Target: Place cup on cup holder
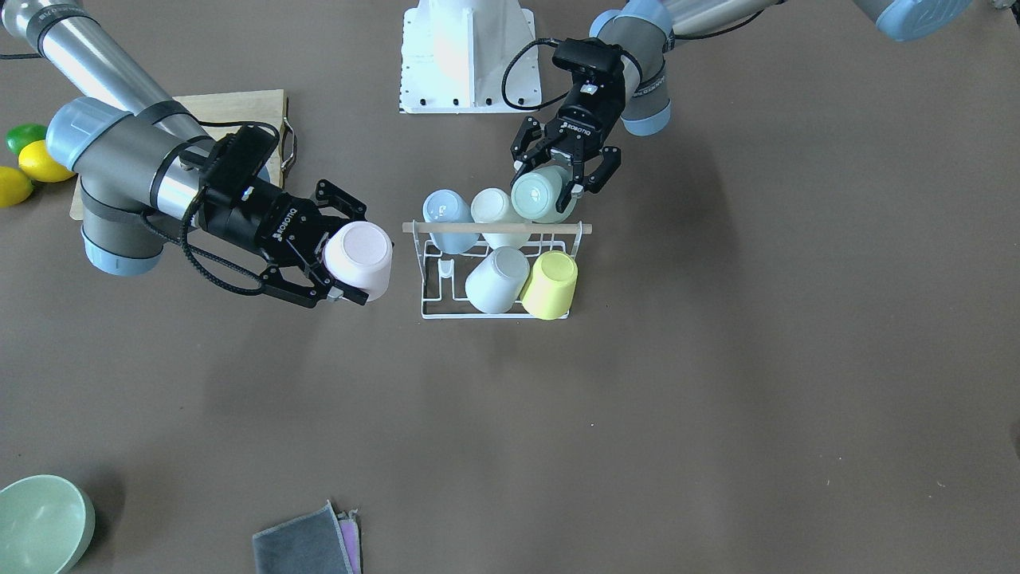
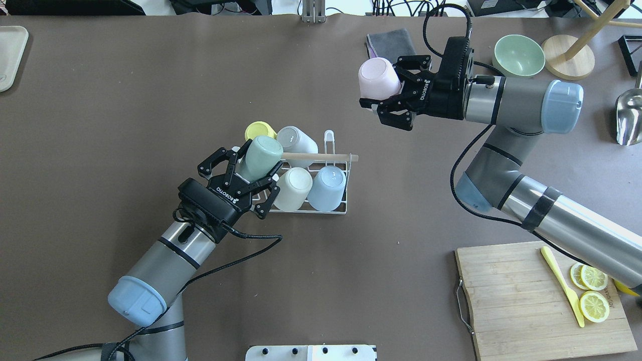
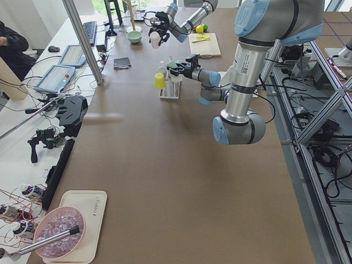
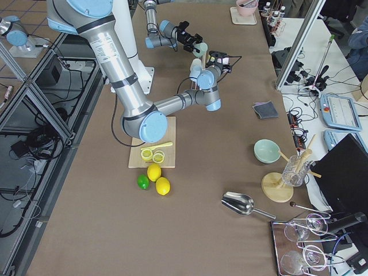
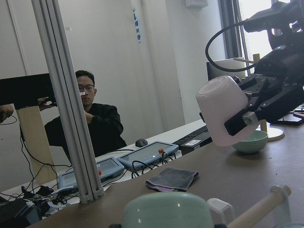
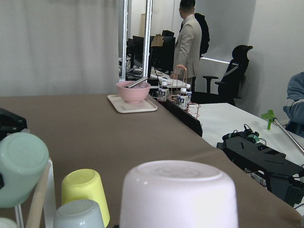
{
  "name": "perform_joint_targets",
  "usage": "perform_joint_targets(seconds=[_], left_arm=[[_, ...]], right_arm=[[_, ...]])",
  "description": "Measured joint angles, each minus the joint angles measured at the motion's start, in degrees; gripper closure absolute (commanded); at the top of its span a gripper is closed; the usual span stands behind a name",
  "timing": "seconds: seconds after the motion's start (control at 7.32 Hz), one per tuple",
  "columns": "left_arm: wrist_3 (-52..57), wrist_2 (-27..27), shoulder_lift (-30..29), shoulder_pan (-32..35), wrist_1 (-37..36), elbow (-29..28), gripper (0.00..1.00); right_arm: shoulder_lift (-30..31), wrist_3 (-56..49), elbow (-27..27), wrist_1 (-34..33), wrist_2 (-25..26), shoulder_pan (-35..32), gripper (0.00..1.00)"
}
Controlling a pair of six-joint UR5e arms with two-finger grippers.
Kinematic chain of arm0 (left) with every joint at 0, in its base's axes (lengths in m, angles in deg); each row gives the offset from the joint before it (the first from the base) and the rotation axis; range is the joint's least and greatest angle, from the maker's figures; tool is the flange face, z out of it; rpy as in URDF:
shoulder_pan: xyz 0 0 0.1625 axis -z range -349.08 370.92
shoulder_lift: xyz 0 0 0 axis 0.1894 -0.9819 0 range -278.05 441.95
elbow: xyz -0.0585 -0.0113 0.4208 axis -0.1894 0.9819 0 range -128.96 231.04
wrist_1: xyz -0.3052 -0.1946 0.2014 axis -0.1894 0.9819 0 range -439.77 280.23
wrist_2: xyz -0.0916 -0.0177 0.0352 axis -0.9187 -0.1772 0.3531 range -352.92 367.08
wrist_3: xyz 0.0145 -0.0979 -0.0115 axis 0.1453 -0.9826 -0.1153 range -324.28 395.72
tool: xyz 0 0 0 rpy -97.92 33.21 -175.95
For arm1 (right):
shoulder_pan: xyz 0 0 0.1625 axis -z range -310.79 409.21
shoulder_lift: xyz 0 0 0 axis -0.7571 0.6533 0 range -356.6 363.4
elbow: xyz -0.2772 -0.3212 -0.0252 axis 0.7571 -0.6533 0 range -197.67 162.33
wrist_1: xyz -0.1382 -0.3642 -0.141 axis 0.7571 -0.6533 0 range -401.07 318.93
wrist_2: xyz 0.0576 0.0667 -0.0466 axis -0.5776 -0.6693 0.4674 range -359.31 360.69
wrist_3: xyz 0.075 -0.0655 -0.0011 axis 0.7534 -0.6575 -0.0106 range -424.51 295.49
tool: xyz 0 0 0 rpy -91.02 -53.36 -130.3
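At the far left edge of the bench [image 2: 100, 125] lay a pale tray [image 2: 10, 55]. Further right, the left fingers [image 2: 223, 153] were closed around a green cup [image 2: 263, 155], which was tilted with its bottom turned up and sat at the left end of the wooden rod [image 2: 326, 157] on the cup holder [image 2: 311, 212]. Whether that cup was seated on a prong I cannot tell. The white wire holder stood near the middle of the bench with 4 more cups upside down on it: a yellow cup [image 2: 260, 130] and a pale grey cup [image 2: 297, 139] on the far row, a cream cup [image 2: 292, 188] and a blue cup [image 2: 327, 187] on the near row. To the right of the grey cup, 1 prong [image 2: 329, 138] stood bare. Well apart from the holder, to the right and further back, the right fingers [image 2: 396, 113] gripped a pink cup [image 2: 377, 77] by its sides, bottom up and clear of the bench. Just behind it lay a folded grey cloth [image 2: 391, 42], and to the right of that stood a green bowl [image 2: 519, 55]. At the near right corner lay a wooden cutting board [image 2: 516, 311] with a yellow knife [image 2: 562, 286] and lemon slices [image 2: 593, 292] on it.
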Motion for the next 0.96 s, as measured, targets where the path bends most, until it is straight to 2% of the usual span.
perform_joint_targets(seconds=[0.14,0.27,0.41,0.55,0.96], left_arm=[[0.0,0.0,0.1,-0.3,0.1,-0.1,1.0],[-0.1,0.1,0.3,-0.7,0.1,-0.3,0.78],[-0.2,0.2,0.4,-1.1,0.3,-0.3,0.18],[-0.2,0.2,0.6,-1.3,0.6,-0.3,0.02],[-0.2,0.1,1.3,-1.3,2.6,-0.2,0.02]], right_arm=[[-1.0,3.6,-1.5,3.0,2.8,0.6,1.0],[-2.0,6.6,-2.9,5.8,5.6,1.8,1.0],[-2.8,8.7,-3.9,8.0,8.4,3.4,1.0],[-3.3,9.5,-4.6,9.4,10.6,4.8,1.0],[-5.5,9.5,-7.7,11.8,12.5,6.6,1.0]])
